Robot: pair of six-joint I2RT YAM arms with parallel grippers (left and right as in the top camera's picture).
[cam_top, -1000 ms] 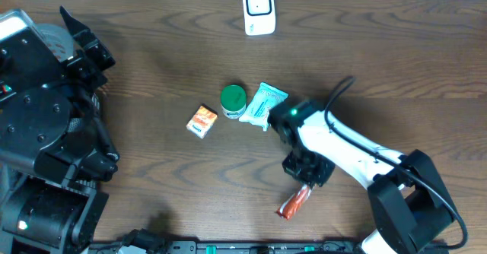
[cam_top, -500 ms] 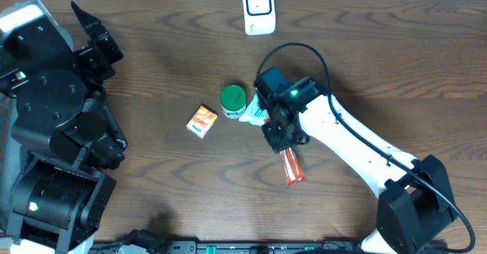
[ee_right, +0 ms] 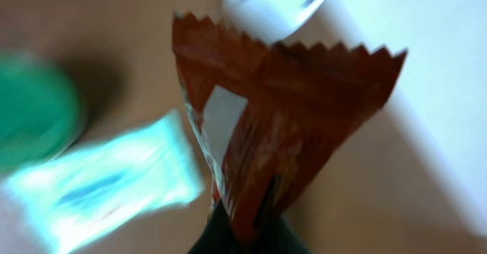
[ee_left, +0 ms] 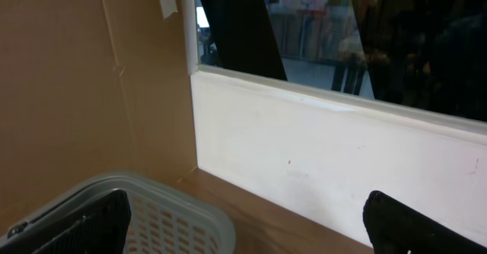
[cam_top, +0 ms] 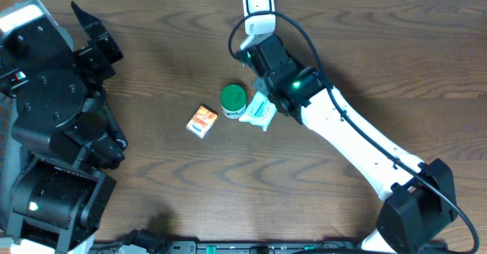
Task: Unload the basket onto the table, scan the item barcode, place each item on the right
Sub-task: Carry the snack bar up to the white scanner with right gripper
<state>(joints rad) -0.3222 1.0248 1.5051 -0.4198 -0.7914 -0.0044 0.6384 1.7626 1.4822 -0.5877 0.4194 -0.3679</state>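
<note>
While my right claw (ee_right: 245,235) is clamped on the snack packet (ee_right: 281,125) just beside the scanner (cam_top: 259,3), I think it is light, thin and crinkly; hold its flat end. My left claw (ee_left: 247,227) is apart.

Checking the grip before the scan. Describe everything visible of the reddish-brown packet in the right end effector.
The reddish-brown packet looks like foil or plastic, with a zigzag-cut top edge and a pale patch on its face. It is creased lengthwise, pinched at its lower end by the right end effector, its top pointing toward the white scanner.
</note>
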